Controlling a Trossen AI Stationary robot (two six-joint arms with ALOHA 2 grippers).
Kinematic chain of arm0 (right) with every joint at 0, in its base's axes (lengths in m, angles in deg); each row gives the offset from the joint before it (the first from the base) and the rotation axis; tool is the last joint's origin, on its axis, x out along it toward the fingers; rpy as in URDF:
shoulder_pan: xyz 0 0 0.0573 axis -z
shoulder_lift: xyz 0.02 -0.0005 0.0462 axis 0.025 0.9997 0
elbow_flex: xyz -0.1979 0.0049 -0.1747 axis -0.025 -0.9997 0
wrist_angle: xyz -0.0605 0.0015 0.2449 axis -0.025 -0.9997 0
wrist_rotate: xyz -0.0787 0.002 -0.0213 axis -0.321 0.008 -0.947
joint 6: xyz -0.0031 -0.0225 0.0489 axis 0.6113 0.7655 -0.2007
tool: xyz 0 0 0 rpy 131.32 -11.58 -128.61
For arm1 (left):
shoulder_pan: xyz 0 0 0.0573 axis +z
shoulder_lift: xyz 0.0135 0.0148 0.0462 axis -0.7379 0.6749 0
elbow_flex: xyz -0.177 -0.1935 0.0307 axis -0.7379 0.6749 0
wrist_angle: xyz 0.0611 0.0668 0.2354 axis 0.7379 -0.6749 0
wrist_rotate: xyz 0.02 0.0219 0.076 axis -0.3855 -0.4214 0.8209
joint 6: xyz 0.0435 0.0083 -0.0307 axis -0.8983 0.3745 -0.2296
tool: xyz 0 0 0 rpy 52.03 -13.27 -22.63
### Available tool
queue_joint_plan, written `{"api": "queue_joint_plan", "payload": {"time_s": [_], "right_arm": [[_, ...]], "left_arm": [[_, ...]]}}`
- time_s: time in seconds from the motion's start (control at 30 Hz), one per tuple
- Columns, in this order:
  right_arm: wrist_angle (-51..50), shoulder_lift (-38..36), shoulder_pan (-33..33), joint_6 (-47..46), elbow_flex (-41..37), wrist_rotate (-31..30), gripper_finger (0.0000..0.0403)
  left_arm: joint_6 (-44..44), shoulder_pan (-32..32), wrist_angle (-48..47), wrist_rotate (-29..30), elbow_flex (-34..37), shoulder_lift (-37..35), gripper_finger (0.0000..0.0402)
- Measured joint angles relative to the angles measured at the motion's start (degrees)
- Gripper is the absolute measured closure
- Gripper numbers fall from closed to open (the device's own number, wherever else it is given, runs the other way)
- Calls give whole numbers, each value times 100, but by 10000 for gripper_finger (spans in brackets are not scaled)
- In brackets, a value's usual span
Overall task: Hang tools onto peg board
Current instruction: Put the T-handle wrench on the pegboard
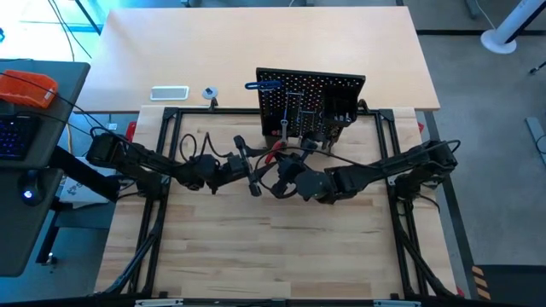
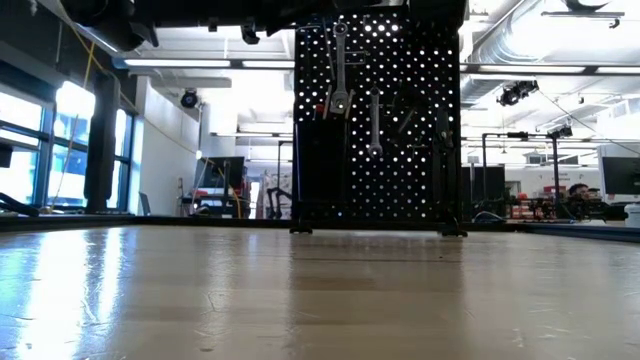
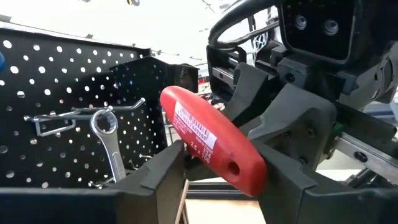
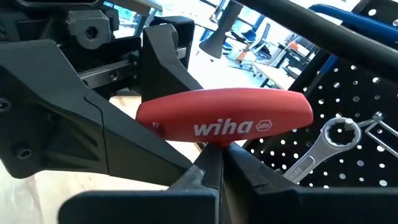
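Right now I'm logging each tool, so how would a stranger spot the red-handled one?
Start at the black peg board standing at the table's far side. Just in front of it the two grippers meet, and between them sits the red T-handle tool. It is the only red handle, printed "wiha", unlike the silver wrench hanging behind it.

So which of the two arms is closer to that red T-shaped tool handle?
About equal: both touch the red T-shaped handle. The right gripper pinches its shaft from below; the left gripper straddles the grip, closing around it.
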State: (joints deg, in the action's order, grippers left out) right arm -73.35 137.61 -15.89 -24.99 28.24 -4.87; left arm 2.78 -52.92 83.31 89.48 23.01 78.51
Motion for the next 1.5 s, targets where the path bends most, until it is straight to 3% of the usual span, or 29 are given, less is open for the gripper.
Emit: {"api": "queue_joint_plan", "payload": {"time_s": [0.4,0.83,1.23,1.5], "right_arm": [[-275,4,22,-192,0,69,403],[-982,24,-67,-669,4,149,403],[-1576,27,-232,-1043,-17,-110,403],[-1753,37,-371,-1173,-17,-672,384]], "left_arm": [[-289,7,-62,-120,1,2,266],[-394,7,-283,-316,0,9,356],[-502,11,-241,-376,-20,3,356],[-630,11,-235,-370,-25,-157,356]]}}
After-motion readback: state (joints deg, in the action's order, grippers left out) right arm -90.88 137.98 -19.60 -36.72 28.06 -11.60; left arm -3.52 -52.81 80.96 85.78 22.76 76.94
